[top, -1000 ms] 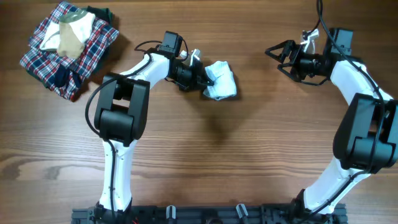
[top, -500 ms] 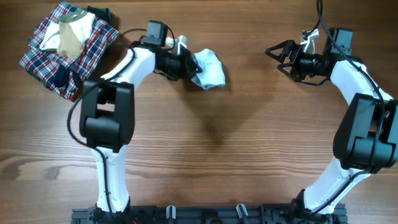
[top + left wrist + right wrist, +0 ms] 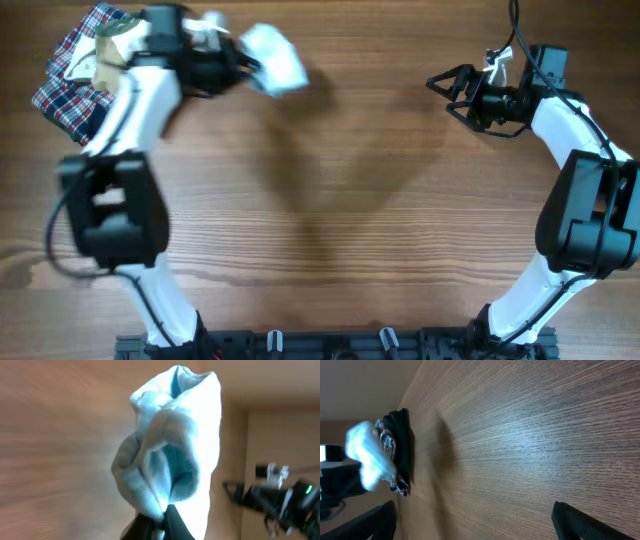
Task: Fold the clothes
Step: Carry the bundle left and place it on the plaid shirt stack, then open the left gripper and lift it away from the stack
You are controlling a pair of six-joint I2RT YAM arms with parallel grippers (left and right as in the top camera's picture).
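**One bunched garment pinched in the left gripper, up by the pile**

Most of the overhead view is a wooden table (image 3: 360, 230), its grain running left to right. Two white and black arms reach over it from the near edge. The left arm (image 3: 120, 130) stretches up to the far left corner and shows blurred. The right arm (image 3: 585, 190) bends up along the right side and shows sharp.

At the far left corner lies a red, navy and white plaid garment (image 3: 65, 95), loosely heaped. A beige garment (image 3: 105, 60) rests on top of it, and the left arm crosses over part of both.

The pale blue garment (image 3: 272, 55) is just to the right of that pile, near the far edge of the table. It is crumpled into a small ball. Its shadow falls on the wood some way from it, so it appears to hang clear of the table. From the left wrist, the cloth rises in soft folds straight from the fingertips.

The left gripper (image 3: 245, 65) has its fingers pressed together on a bottom fold of that garment. The right gripper (image 3: 440, 90) is well apart from it, on the right side, pointing left. Its fingers are spread wide with nothing between them.
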